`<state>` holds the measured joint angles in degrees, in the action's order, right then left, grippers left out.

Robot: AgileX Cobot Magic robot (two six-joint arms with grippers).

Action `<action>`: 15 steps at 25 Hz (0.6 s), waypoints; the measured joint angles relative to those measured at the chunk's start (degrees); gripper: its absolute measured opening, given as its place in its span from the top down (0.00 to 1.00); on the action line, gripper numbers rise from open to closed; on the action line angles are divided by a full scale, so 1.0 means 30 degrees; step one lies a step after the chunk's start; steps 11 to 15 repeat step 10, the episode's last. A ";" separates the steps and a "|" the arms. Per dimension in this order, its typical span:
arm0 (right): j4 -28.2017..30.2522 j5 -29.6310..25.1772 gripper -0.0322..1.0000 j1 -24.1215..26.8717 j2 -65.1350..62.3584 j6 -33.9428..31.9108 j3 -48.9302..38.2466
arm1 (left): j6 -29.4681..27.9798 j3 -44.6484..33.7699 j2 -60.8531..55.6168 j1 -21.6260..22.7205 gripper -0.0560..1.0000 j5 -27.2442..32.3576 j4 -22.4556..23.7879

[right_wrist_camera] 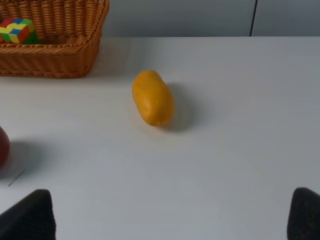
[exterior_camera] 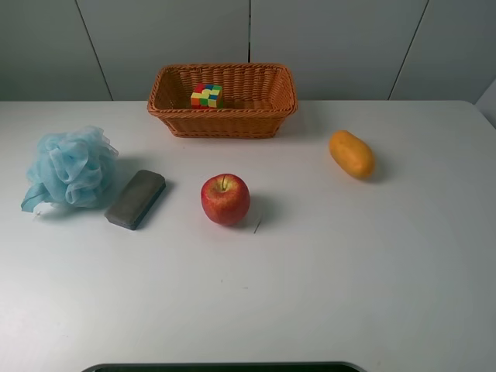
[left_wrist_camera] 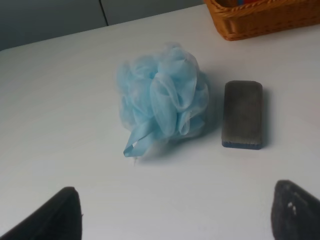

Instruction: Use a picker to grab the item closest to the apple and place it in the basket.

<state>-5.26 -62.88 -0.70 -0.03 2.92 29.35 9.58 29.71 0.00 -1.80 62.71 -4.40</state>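
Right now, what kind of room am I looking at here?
Probably a robot test bench, not a home: a bare white table against plain grey panels, with unrelated props laid out, an apple, bath pouf and wicker basket.

We find no readable text, label, brand, number or sign on anything in these views. The red apple (exterior_camera: 225,199), the grey rectangular eraser block (exterior_camera: 136,199), the orange oval fruit (exterior_camera: 352,154), the pale blue mesh bath puff (exterior_camera: 70,167) and the woven wicker basket (exterior_camera: 263,123) all carry plain surfaces. The multicoloured puzzle cube (exterior_camera: 207,95) inside the basket shows only coloured squares, and the white table (exterior_camera: 349,279) bears no marking that we can read.
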 joint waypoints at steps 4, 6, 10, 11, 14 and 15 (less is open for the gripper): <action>0.0000 0.0000 0.29 0.0000 0.0000 0.0000 0.0000 | 0.0000 0.0000 0.0000 0.0000 0.26 0.0000 0.0000; 0.0000 0.0000 0.29 0.0000 0.0000 0.0000 0.0000 | 0.0000 0.0000 0.0000 0.0000 0.26 0.0000 0.0000; 0.0000 0.0000 0.29 0.0000 0.0000 -0.0034 0.0000 | 0.0000 0.0000 0.0000 0.0000 0.26 0.0000 0.0000; 0.0000 0.0000 0.29 0.0000 0.0000 -0.0034 0.0000 | 0.0000 0.0000 0.0000 0.0000 0.26 0.0000 0.0000; 0.0000 0.0000 0.29 0.0000 0.0000 -0.0034 0.0000 | 0.0000 0.0000 0.0000 0.0000 0.26 0.0000 0.0000; 0.0000 0.0000 0.29 0.0000 0.0000 -0.0034 0.0000 | 0.0000 0.0000 0.0000 0.0000 0.26 0.0000 0.0000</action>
